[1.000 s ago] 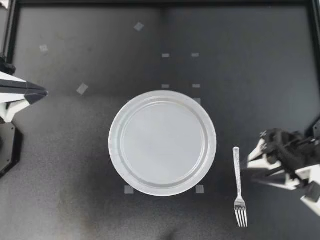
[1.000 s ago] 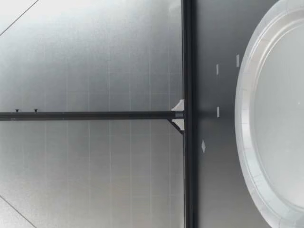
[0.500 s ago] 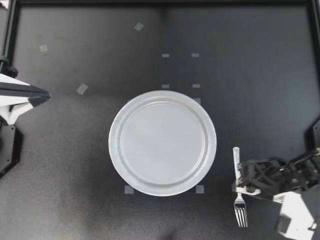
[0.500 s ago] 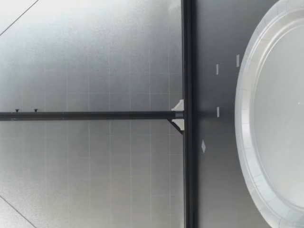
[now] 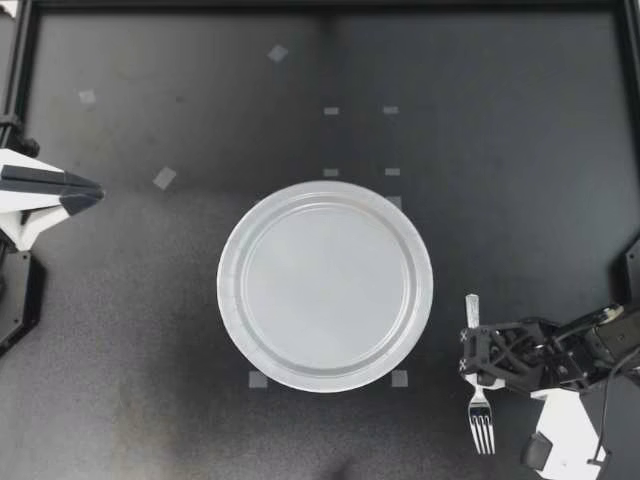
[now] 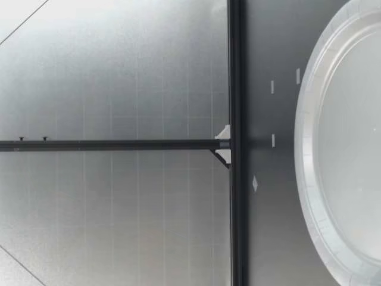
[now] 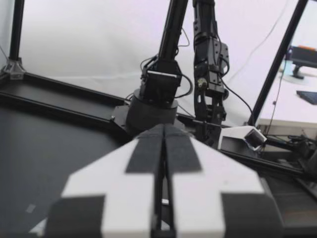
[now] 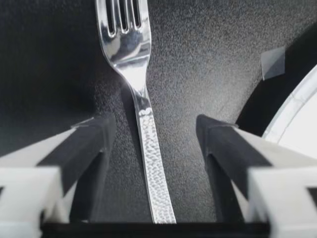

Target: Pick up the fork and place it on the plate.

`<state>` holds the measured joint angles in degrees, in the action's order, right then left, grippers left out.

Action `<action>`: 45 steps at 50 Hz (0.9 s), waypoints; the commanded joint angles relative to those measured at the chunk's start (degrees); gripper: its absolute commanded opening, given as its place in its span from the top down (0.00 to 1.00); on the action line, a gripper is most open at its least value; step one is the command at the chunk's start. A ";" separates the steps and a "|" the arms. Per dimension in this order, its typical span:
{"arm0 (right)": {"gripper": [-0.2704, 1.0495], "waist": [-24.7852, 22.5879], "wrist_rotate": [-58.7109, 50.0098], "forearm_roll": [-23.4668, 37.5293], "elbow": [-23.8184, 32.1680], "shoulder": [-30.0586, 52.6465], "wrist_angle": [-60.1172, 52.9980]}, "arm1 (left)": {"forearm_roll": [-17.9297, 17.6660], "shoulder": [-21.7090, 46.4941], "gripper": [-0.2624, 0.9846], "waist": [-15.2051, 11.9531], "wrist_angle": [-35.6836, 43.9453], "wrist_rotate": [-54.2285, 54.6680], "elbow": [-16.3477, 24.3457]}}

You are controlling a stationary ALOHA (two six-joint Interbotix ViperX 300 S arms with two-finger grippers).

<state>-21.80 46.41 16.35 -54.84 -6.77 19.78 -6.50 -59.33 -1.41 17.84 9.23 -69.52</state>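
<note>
Top camera looks straight down on the table (image 5: 130,330); low camera sits close beside the plate (image 5: 325,285) (3 views share it).

Gleaming as polished metal at the tines of the fork (image 5: 481,420), turning hammered and pebbly along its handle. Appearing matt black and finely grainy across the table (image 5: 130,330). Looking smooth and faintly glossy, like plastic, on the pale plate (image 5: 230,285). Showing hard white plastic with matt black pads (image 8: 91,153) on my right gripper (image 5: 477,358).
</note>
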 commanded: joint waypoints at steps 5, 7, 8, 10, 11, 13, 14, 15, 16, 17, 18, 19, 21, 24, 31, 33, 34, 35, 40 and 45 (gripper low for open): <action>0.30 0.62 0.35 1.49 0.53 -0.62 0.18 | 0.09 1.23 0.82 -0.18 0.79 0.00 0.70; 0.30 0.70 0.35 2.11 0.53 -0.26 0.35 | 0.09 1.49 0.82 -0.18 0.97 -0.09 0.62; 0.30 0.70 0.35 2.46 0.44 -0.09 0.53 | 0.09 1.58 0.82 -0.18 1.05 -0.09 0.62; 0.30 0.79 0.44 2.99 0.62 0.35 1.05 | 0.09 1.85 0.82 -0.18 1.32 -0.09 0.70; 0.30 0.79 0.44 3.16 0.62 0.44 1.14 | 0.09 2.02 0.82 -0.18 1.49 -0.09 0.70; 0.30 0.79 0.35 3.16 0.79 0.79 1.23 | 0.09 2.29 0.82 -0.18 1.76 -0.09 0.62; 0.30 0.79 0.35 3.16 0.88 0.88 1.23 | 0.09 2.37 0.82 -0.18 1.93 -0.18 0.70; 0.30 0.79 0.35 3.16 1.05 0.97 1.23 | 0.00 2.55 0.82 -0.18 2.11 -0.18 0.70; 0.30 0.79 0.35 3.16 1.23 0.97 1.23 | 0.00 2.55 0.82 -0.09 2.20 -0.26 0.70; 0.30 0.88 0.26 3.16 1.32 0.97 1.23 | 0.09 2.64 0.82 -0.18 2.20 -0.35 0.62; 0.30 0.79 0.26 3.16 1.58 0.97 1.23 | 0.09 2.72 0.82 -0.18 2.29 -0.44 0.62; 0.30 0.79 0.26 3.16 1.85 0.97 1.23 | 0.00 2.72 0.82 -0.09 2.29 -0.53 0.62; 0.30 0.79 0.35 3.16 2.29 0.97 1.23 | 0.09 2.72 0.82 -0.18 2.37 -0.62 0.62; 0.30 0.79 0.35 3.16 2.72 1.05 1.23 | 0.00 2.72 0.82 -0.18 2.37 -0.62 0.44; 0.31 0.79 0.26 2.99 3.43 1.67 1.23 | 0.09 2.72 0.82 -0.18 2.64 -0.62 -0.09; 0.31 0.79 0.18 2.90 3.43 1.85 1.23 | 0.09 2.72 0.82 -0.18 2.64 -0.62 -0.26; 0.32 0.79 0.18 2.90 3.43 1.93 1.23 | 0.09 2.72 0.82 -0.18 2.64 -0.62 -0.35; 0.32 0.79 0.18 2.90 3.43 1.93 1.23 | 0.09 2.72 0.82 -0.18 2.64 -0.62 -0.35; 0.34 0.79 0.09 2.55 3.43 2.11 1.23 | 0.09 2.72 0.82 -0.18 2.64 -0.62 -0.88; 0.34 0.79 0.18 2.46 3.34 2.11 1.32 | 0.09 2.72 0.82 -0.18 2.64 -0.62 -1.14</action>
<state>-21.27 46.67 19.07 -52.47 -4.22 21.18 -6.50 -57.04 -1.49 19.86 8.70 -71.28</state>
